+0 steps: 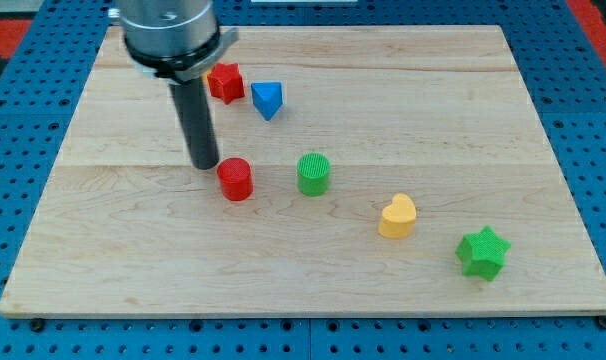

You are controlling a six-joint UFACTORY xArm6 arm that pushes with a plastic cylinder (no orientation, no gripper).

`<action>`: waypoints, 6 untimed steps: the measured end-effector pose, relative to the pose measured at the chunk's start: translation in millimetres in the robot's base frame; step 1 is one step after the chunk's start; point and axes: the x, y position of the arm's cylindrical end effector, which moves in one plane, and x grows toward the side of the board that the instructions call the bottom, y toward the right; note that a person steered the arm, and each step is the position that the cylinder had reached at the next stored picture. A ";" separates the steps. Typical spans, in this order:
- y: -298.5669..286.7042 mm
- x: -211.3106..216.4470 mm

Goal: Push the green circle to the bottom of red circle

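My arm's upper housing is cut off by the view's top, and it hides most of a yellow block; there is no gripper, just the rod. My tip [205,165] sits just left of the red circle [235,179], close enough that I cannot tell if they touch. The green circle [313,173] stands apart, to the red circle's right. Bare board [133,270] lies below both circles. The blue block [267,99], yellow heart [397,216] and green star [482,252] sit elsewhere, the star nearest the right edge.
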 end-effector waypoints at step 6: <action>155.0 -17.7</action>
